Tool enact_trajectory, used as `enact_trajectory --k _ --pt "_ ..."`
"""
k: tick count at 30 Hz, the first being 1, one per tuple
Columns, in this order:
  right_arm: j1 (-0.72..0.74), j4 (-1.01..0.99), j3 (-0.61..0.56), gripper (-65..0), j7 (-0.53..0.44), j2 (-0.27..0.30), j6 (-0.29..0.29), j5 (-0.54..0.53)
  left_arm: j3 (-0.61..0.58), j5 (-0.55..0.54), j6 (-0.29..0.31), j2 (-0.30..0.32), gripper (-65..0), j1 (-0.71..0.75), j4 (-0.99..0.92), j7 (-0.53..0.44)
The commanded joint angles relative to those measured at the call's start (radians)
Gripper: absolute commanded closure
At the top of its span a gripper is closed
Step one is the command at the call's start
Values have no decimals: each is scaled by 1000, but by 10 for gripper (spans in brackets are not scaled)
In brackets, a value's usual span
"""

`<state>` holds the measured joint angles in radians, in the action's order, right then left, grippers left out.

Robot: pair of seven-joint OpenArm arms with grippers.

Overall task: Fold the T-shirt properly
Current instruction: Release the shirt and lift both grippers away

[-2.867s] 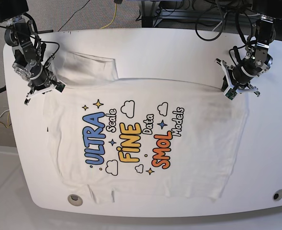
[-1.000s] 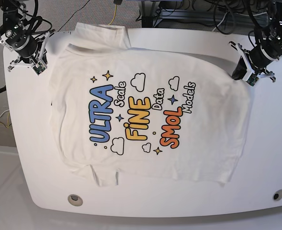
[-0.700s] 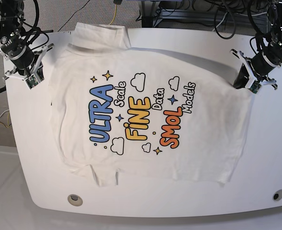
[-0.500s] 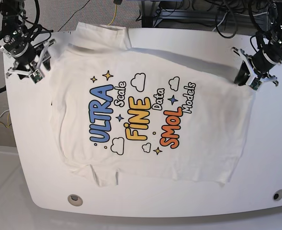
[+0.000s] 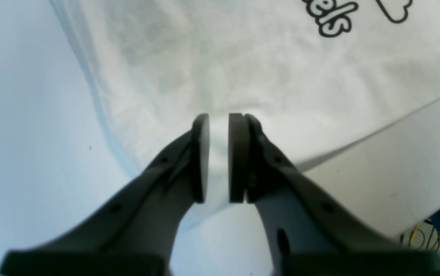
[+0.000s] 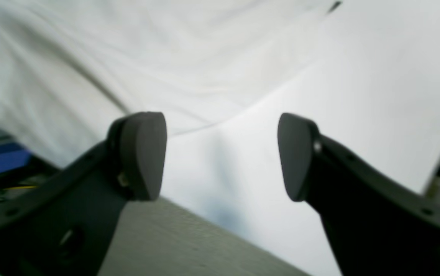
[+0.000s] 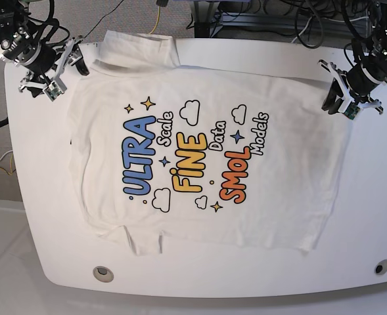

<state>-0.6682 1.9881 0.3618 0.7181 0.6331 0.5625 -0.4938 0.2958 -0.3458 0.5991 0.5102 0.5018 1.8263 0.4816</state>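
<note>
Shirt spread print-up, no fold made yet: all the folding is ahead of you.

The T-shirt [image 7: 206, 157] lies flat across the worktop [image 7: 377, 197], print upward. Its long axis looks to run collar to hem, roughly across the base view, though which end is which you can't confirm. Your right claw [image 6: 220, 157] is wide apart and empty over the far corner. Your left claw [image 5: 219, 159] shows a narrow gap; whether cloth sits in it you cannot tell.

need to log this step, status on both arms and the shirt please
Right gripper open, empty. Left gripper fingers slightly parted, nothing between. T-shirt flat, print up, unfolded. Nothing in the way.
</note>
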Motion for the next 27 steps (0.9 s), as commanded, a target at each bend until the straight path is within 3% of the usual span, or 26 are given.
enact_trajectory --k 1,7,11,21,27 --pt "-44 12 8 -452 -16 5 47 -117 8 -9 -14 10 -89 25 29 -28" --pt "-75 15 15 -458 -8 -31 104 -224 7 -11 -22 11 -98 31 38 -37" --pt "-31 12 -5 -452 18 -89 104 -253 1 -5 -18 -14 -92 27 36 1" --pt "31 9 -2 -450 93 -88 101 -420 10 -5 -18 -14 -92 27 39 1" --pt "77 7 0 -450 142 -95 97 -424 66 -5 -18 -40 -93 24 40 19"
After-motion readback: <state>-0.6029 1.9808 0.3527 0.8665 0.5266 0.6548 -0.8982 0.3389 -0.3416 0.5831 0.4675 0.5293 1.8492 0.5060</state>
